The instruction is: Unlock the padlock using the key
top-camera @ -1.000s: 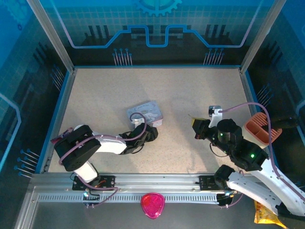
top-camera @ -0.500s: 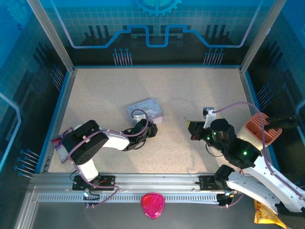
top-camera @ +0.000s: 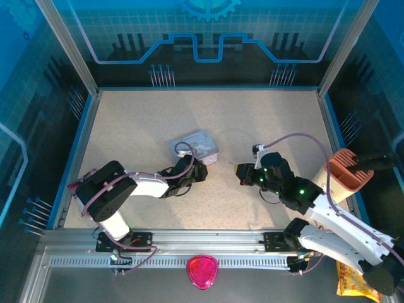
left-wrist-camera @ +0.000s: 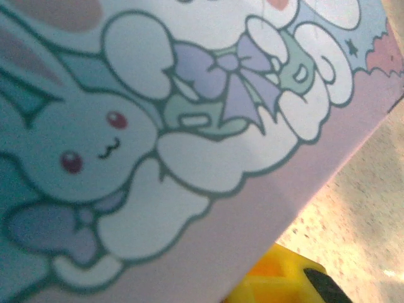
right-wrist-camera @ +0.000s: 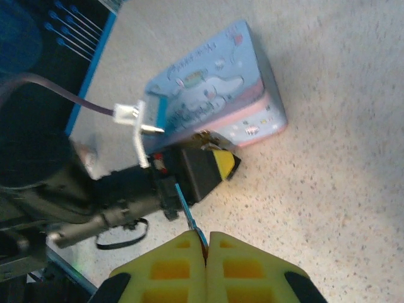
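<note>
Partly, left fingers (right-wrist-camera: 224, 163) cover one edge of the tin (right-wrist-camera: 208, 101).

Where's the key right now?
In the right wrist view, the key is pinched edge-on in the shut right claw. Its free end points toward the left claw, which sits against the cartoon tin.

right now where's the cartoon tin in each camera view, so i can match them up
Top external: the tin sits left of centre, just beyond the left gripper.
Left wrist: the tin spans the top and left, very close.
Right wrist: the tin lies upper middle, tilted.
Shared landmark: the speckled table.
</note>
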